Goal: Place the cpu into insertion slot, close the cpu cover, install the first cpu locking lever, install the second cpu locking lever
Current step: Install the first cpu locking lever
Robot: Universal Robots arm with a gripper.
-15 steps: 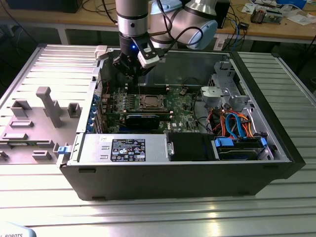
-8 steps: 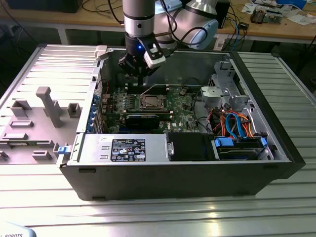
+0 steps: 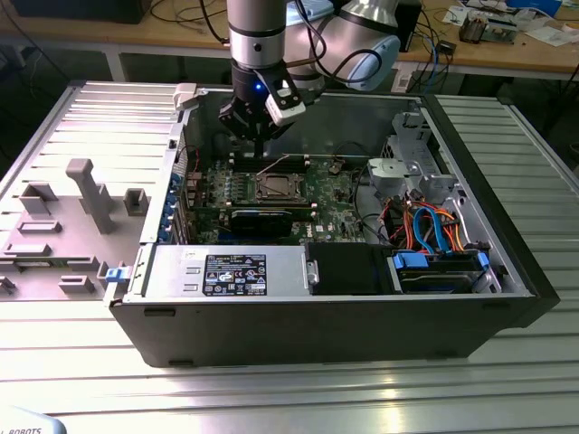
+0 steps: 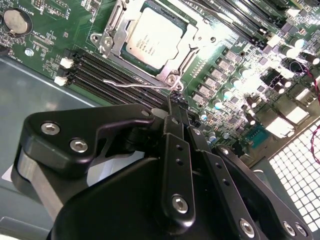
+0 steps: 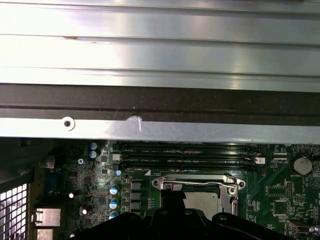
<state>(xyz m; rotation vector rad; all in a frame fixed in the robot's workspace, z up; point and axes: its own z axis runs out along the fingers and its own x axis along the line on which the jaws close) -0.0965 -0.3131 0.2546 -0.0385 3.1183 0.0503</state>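
Observation:
The cpu (image 4: 154, 36) lies flat in the socket on the green motherboard, its silver-grey top showing through the cut-out of the cpu cover (image 4: 194, 41), which is folded down around it. A thin wire locking lever (image 4: 135, 84) runs along the socket edge closest to my fingers, over the black memory slots. My gripper (image 4: 176, 106) hangs just above that lever, fingers pressed together with nothing between them. In the exterior view the gripper (image 3: 261, 149) points down inside the case just behind the socket (image 3: 276, 187). In the first wrist view the cpu (image 5: 202, 201) and lever (image 5: 200, 179) show beyond the gripper.
The open computer case (image 3: 298, 325) lies on a ribbed metal table. A power supply (image 3: 226, 271) and blue drive cage (image 3: 434, 267) fill the front. Its back wall (image 5: 160, 127) stands close behind the gripper. A grey fixture plate (image 3: 72, 217) sits at the exterior view's left.

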